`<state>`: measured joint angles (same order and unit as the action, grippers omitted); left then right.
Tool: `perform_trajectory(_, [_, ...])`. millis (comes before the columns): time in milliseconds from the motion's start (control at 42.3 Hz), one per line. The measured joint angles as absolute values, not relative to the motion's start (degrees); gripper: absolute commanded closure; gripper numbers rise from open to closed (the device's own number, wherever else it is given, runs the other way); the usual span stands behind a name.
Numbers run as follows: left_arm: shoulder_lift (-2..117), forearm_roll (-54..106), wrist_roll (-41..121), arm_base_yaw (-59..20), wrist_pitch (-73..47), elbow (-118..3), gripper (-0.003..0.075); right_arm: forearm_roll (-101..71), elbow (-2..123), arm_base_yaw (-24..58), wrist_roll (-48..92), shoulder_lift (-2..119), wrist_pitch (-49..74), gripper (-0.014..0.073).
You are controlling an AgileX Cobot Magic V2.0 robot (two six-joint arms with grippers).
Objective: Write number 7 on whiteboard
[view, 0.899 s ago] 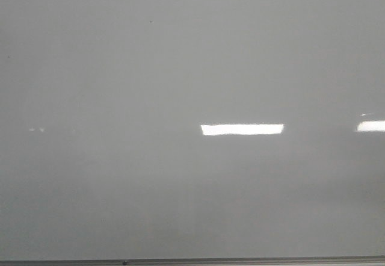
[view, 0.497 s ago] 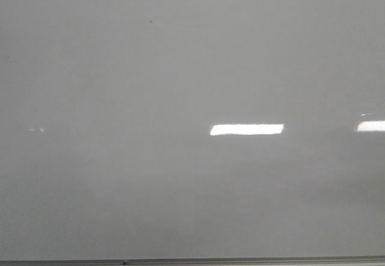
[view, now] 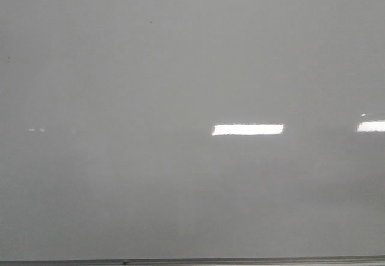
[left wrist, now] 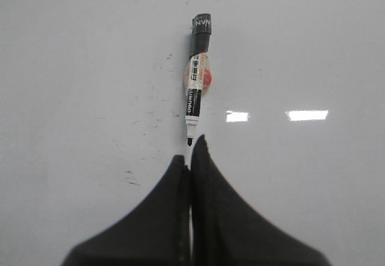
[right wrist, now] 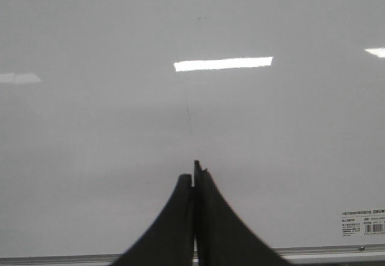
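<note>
Facing a whiteboard that carries no number 7, both arms have jaws clenched on nothing. The marker sits at twelve o'clock from the left gripper, ungrasped; reaching with the jaws pressed together could knock it away.

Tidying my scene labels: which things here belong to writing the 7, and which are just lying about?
Job: whiteboard, marker, left gripper, right gripper (both shut, empty).
Just there: printed label, light reflections, scuff marks.
</note>
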<state>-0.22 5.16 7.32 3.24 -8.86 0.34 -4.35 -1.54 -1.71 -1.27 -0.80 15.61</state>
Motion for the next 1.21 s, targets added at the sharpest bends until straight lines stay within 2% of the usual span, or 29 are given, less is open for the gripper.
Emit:
perform_trajectory(592, [-0.2,5.2,7.3,3.2,-8.2,0.3,0.0741,-4.4,-1.5,-1.7,-1.3,-0.8,13.7,0.0662])
perform_trajectory(781, [-0.2,6.4,7.3,3.2,-2.5,-0.5,0.0741,-4.4,-0.9,-1.7,-1.3,-0.8,9.4,0.066])
perform_trajectory(994, [0.6,2.1,7.3,3.2,-4.1,-11.0,0.0741,-4.4,11.3,-1.4,-1.3,-0.4,16.6,0.066])
perform_trajectory(1207, [13.2,0.0,7.3,3.2,-15.1,-24.2,0.0741,-4.4,24.9,-1.4,-1.3,9.5,24.5,0.066])
